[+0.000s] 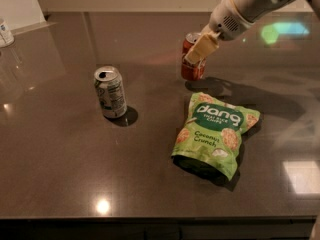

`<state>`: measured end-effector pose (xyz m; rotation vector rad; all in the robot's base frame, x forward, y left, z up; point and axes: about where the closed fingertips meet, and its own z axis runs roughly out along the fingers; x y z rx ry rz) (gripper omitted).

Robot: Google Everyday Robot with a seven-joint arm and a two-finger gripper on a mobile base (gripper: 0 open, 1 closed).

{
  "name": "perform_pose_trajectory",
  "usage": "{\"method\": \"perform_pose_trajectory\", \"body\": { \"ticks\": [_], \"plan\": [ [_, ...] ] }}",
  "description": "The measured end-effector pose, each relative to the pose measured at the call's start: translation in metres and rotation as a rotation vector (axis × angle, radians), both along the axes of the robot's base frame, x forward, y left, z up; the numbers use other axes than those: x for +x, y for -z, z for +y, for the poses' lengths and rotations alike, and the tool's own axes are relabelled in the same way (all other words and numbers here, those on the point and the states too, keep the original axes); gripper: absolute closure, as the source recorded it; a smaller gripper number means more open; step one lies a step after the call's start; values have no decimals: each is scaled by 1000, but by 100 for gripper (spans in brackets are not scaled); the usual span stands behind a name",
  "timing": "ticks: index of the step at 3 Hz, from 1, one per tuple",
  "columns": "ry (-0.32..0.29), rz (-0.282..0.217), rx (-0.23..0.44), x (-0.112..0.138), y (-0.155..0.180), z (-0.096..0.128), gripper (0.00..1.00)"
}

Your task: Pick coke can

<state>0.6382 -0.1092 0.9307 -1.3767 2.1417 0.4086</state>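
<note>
The coke can (191, 72), red with a silver top, is at the back middle of the dark table, held slightly tilted. My gripper (195, 54) comes in from the upper right on a white arm and is shut on the can. One cream finger (202, 46) lies across the can's front; the other is hidden behind it. The can's base seems just above the tabletop, with its shadow to the lower right.
A silver-white can with green print (110, 92) stands upright to the left. A green Dang chips bag (215, 134) lies just in front of the coke can. A small white container (5, 32) stands at the far left edge. The table's front edge (150, 218) runs along the bottom.
</note>
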Motion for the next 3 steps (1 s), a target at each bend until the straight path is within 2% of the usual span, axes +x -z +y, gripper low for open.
{"method": "perform_pose_trajectory", "body": {
  "ticks": [1, 3],
  "plan": [
    [-18, -16, 11, -10, -27, -5, 100],
    [-83, -34, 44, -24, -77, -12, 100]
  ]
}}
